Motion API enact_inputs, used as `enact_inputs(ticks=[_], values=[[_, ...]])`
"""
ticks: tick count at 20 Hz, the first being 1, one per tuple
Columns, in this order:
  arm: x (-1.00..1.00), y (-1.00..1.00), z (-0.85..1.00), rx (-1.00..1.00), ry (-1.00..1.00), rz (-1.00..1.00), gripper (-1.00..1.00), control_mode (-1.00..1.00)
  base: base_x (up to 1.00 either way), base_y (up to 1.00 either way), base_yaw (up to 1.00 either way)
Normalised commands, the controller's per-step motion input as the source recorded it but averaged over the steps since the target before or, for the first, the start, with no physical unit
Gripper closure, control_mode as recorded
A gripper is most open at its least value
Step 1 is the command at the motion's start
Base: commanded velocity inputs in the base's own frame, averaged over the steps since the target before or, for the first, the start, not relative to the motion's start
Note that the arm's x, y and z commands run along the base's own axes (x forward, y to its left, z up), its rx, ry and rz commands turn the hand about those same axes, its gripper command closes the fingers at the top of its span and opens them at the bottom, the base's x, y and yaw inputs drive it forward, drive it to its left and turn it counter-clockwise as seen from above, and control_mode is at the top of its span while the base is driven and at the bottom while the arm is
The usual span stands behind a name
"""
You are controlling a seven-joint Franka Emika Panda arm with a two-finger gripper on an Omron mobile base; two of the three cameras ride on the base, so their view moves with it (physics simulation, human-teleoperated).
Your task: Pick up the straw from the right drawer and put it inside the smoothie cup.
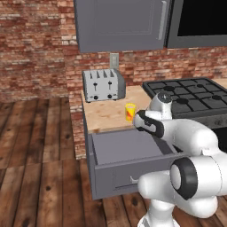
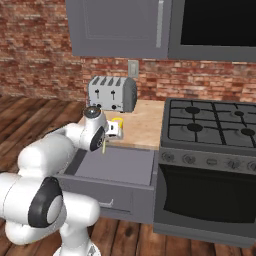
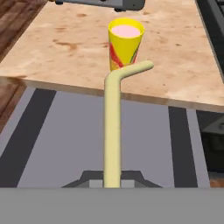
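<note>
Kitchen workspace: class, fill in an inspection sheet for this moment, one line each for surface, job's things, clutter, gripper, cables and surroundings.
Surface: wooden counter, bare apart from two items.
Job's things: straw with a bent tip, held above the open right drawer; smoothie cup upright on the counter, pink filling, no straw in it.
Clutter: toaster at the back of the counter.
Gripper: gripper shut on the straw.
Cables: nothing seen.
Surroundings: stove, brick wall, upper cabinet, plank floor.
</note>
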Motion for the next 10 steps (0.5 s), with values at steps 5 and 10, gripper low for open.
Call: enact_inputs(ticks=[5, 10], values=[[-0.24, 0.00, 0.91, 0.00, -0.10, 0.05, 1.00, -1.00, 0.00, 0.00, 0.00], [-0.09, -0.06, 0.61, 0.06, -0.20, 0.07, 1.00, -1.00, 0.00, 0.00, 0.00]])
